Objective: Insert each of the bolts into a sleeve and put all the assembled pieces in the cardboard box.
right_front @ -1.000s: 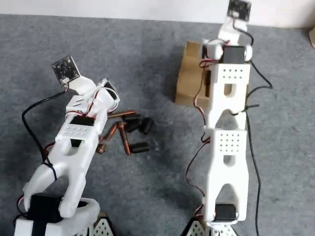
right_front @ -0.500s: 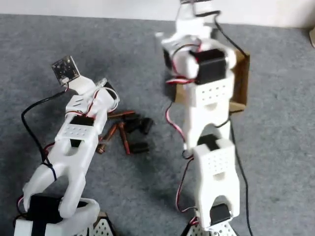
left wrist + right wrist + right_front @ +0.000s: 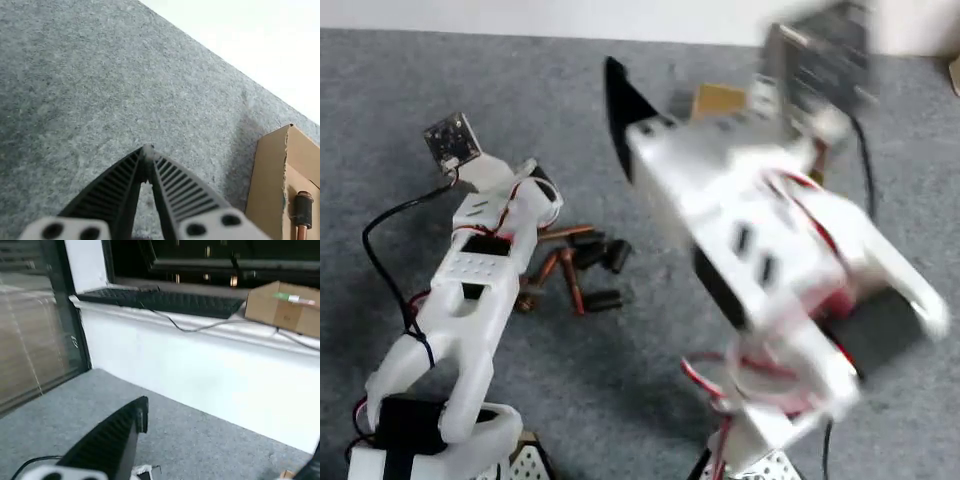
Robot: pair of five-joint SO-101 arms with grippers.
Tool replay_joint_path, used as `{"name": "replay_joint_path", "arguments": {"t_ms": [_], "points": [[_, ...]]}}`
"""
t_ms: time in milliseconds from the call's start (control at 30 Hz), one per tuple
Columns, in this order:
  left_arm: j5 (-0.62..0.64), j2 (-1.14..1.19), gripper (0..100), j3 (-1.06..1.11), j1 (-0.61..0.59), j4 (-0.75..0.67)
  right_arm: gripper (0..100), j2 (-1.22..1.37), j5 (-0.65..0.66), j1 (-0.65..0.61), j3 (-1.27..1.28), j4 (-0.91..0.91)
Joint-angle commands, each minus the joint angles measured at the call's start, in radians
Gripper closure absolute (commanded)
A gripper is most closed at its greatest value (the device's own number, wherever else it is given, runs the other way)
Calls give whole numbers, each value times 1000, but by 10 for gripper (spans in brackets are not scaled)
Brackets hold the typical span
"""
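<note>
Several copper bolts [image 3: 558, 268] and black sleeves [image 3: 604, 256] lie in a loose pile on the grey mat. My left gripper [image 3: 541, 184] hangs just over the pile's far left side, shut and holding nothing; its closed fingertips [image 3: 146, 152] point across the mat toward the far side, with the cardboard box [image 3: 272, 182] off to the right. Inside that box lies a black sleeve with a copper bolt [image 3: 302, 214] in it. The right arm [image 3: 760, 250] is raised high and blurred in front of the box [image 3: 718, 100]. My right gripper [image 3: 225, 440] is open and empty, one black finger [image 3: 117, 435] in the air.
Grey mat covers the table, with open room between the pile and the box. A white wall [image 3: 200, 375] bounds the far side. The left arm's body [image 3: 470, 300] stretches from the front edge to the pile.
The right arm has swung up and away from over the cardboard box, rising toward the camera and to the left. The left arm and the pile have stayed still.
</note>
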Motion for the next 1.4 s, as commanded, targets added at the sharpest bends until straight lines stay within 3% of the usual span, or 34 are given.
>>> {"name": "replay_joint_path", "arguments": {"t_ms": [0, 267, 500, 633, 933, 1033, 1167, 1367], "points": [[-2, -7, 993, -56, -15, -21, 537, -225, 17, -10, 298, 21], [-2, -7, 993, -56, -15, -21, 537, -803, 15, -10, 1437, -21], [-2, -7, 993, -58, -36, -23, 537, -1021, 28, -10, 2382, -466], [-2, -4, 993, -58, -39, -23, 537, -1003, 155, -13, 2497, -578], [-2, -2, 993, -59, -41, -23, 537, -739, 64, -45, 2525, -831], [-8, -2, 993, -59, -53, -23, 537, -613, 186, -88, 2517, -837], [-146, -2, 993, -74, -91, -20, 537, -487, 351, -134, 2506, -889], [-296, -2, 993, -79, -131, -18, 537, -409, 471, -137, 2442, -957]]}}
